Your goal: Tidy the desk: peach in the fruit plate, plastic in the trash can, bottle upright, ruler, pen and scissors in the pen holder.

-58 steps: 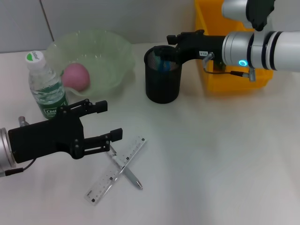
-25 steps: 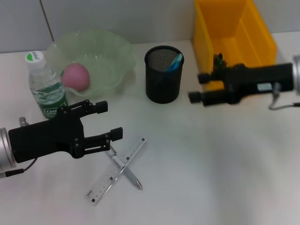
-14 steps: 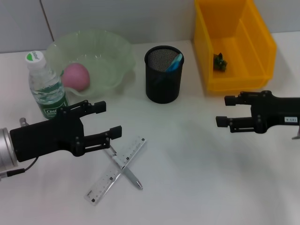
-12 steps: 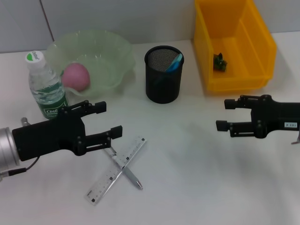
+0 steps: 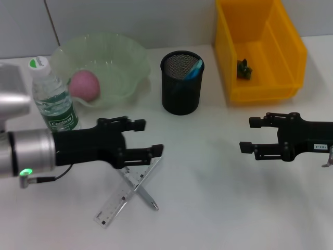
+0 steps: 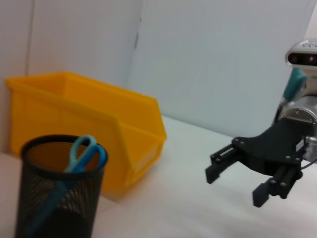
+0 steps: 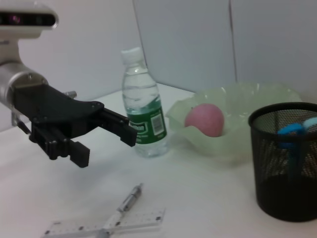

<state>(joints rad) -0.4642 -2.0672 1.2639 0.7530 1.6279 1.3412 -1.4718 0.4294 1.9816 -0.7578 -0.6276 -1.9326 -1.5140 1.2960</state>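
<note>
With ruler (image 5: 128, 189) and pen (image 5: 138, 187) lying crossed on the desk (image 5: 218, 198) near the front, those two look like what's left to do. One ruler, one pen, pen across the ruler's middle. Left hand (image 5: 141, 138) hovers just above their upper end, fingers spread, gripping nothing, probably lining up a pick. One pen holder (image 5: 181, 82) stands behind them at centre, blue scissors (image 5: 193, 68) inside, so that item counts as done. One peach (image 5: 84, 85) sits in the fruit plate (image 5: 127, 62), done. One bottle (image 5: 50, 96) stands upright just beside the plate, done. One yellow trash can (image 5: 258, 49) at back right holds a small dark green scrap (image 5: 243, 69), likely the plastic. Right hand (image 5: 252, 135) hangs released and empty over bare desk in front of the trash can, well apart from everything, apparently parked.
</note>
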